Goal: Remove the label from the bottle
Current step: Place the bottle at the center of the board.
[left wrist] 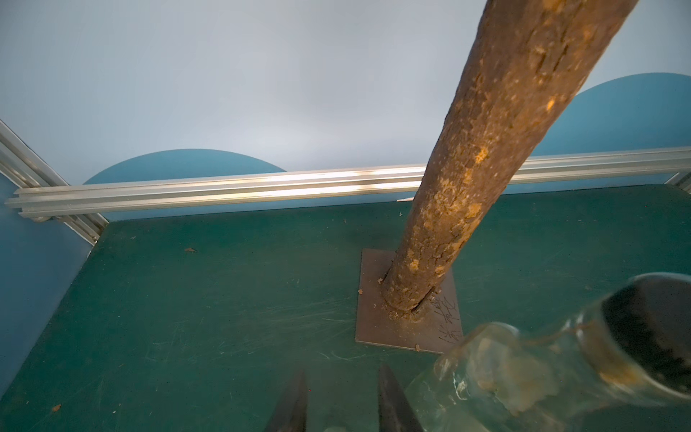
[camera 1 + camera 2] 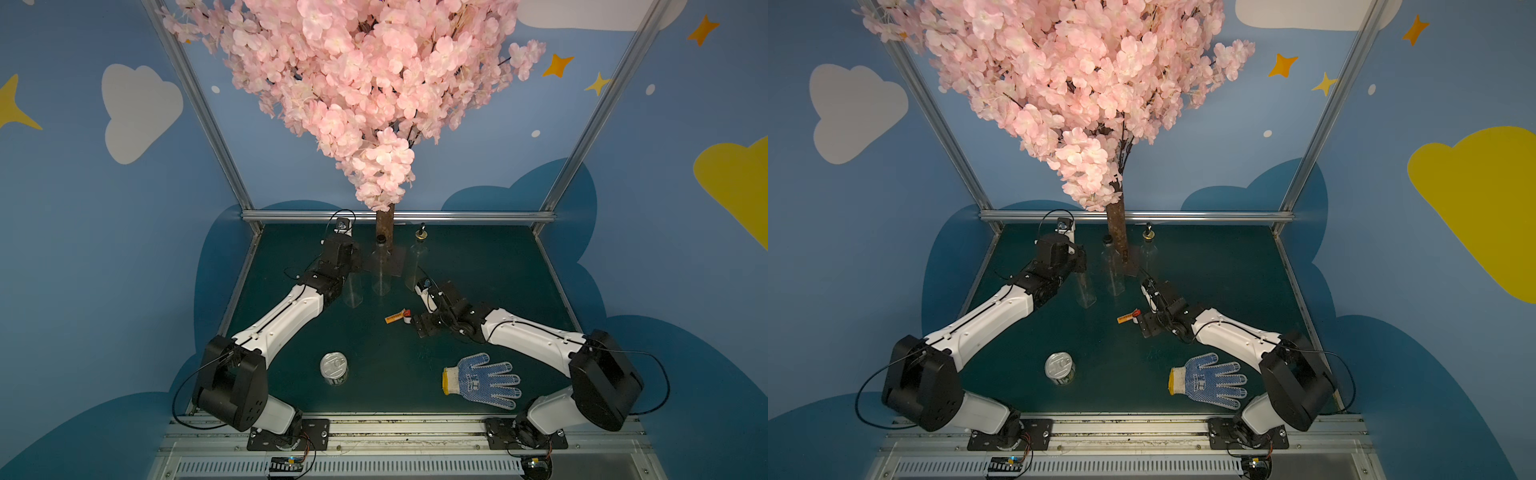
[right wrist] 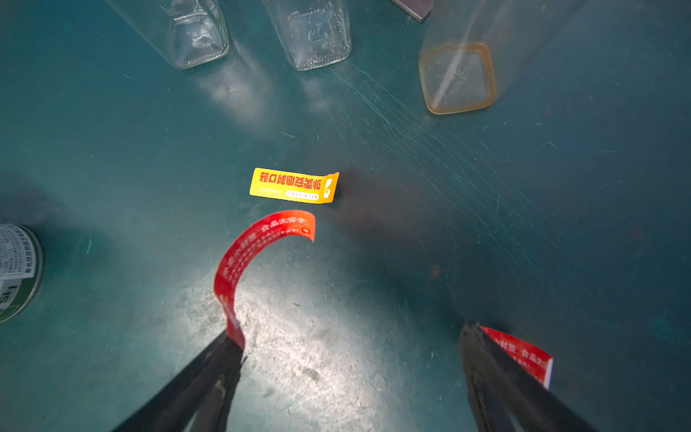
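Red label [image 3: 246,258] curls near flat yellow label [image 3: 293,186].

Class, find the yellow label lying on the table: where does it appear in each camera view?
Top view: yellow label mid-table, in front of the bottles.
Top view: same spot.
Left wrist: not in it.
Right wrist: middle of the picture, near a red strip.
Shared landmark (except left wrist): tin can.

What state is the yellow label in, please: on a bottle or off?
Off. The yellow label lies on the table, apart from the clear bottles, one end curled up.
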Tool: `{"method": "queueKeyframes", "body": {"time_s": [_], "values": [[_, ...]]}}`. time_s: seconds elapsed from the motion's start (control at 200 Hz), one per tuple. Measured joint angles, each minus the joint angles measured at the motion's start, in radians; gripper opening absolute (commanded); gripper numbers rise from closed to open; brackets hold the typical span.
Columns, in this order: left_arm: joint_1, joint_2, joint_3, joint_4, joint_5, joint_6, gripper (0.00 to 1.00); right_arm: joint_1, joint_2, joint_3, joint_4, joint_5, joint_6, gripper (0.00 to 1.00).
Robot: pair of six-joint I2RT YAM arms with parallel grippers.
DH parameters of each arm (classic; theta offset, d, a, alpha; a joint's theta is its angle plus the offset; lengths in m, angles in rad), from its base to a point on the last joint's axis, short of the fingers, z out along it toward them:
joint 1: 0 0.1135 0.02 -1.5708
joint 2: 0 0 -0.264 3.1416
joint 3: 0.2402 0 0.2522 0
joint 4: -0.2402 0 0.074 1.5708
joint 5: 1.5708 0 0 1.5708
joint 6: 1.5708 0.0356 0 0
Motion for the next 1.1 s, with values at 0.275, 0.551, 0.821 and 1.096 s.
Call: {"method": "queueKeyframes", "body": {"time_s": [0.275, 0.551, 0.821, 1.096], "values": [[0.000, -0.029, -0.021, 0.010, -0.024, -0.014, 0.56, 0.000, 0.000, 0.000, 0.000, -0.003, 0.000, 0.90], [0.000, -0.140, -0.057, 0.010, -0.048, -0.019, 0.58, -0.001, 0.000, 0.000, 0.000, -0.005, 0.000, 0.90], [-0.033, -0.380, -0.079, -0.040, -0.025, -0.048, 0.54, -0.001, 0.000, 0.000, 0.001, -0.026, 0.000, 0.90], [-0.274, -0.492, -0.146, -0.181, -0.054, -0.145, 0.53, -0.001, -0.020, -0.011, 0.003, -0.054, 0.000, 0.90]]}}
